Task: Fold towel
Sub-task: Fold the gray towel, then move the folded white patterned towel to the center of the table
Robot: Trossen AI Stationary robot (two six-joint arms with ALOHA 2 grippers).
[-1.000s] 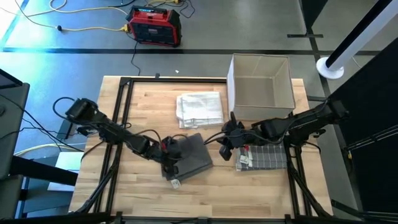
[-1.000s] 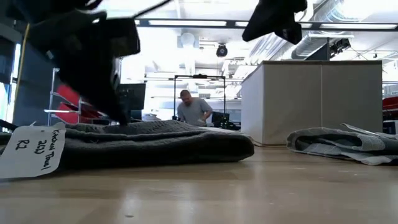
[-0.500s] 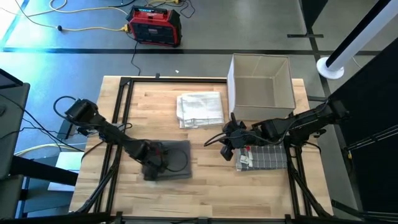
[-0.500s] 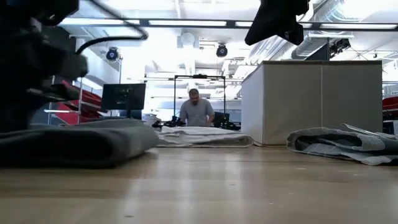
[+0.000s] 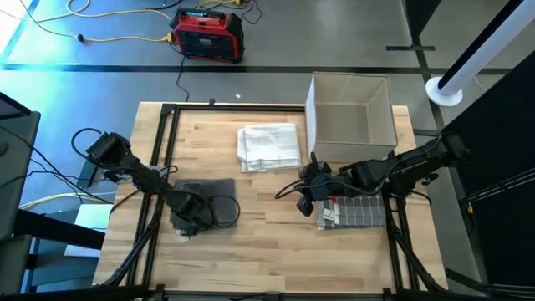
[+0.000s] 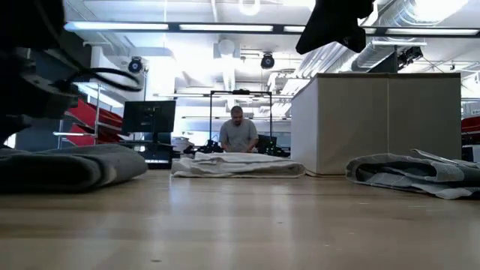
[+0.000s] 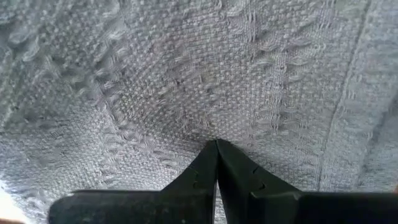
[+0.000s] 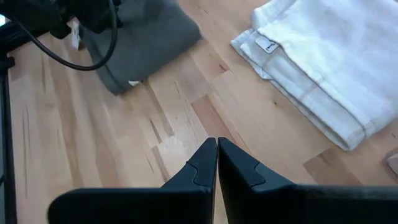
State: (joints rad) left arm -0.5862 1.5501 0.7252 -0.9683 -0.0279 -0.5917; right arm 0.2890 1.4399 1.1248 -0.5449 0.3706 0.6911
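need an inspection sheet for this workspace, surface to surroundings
surface: wooden table, bare boards at the front
job's things: folded grey towel at the left; folded white towel at the back centre; striped towel at the right
clutter: open box at the back right
grippers: left hand shut, pressed against the grey towel; right hand shut, empty, above bare wood between the towels
cables: black cable looped over the grey towel; yellow cord on the floor
surroundings: red case on the floor behind the table; person far behind in the low view
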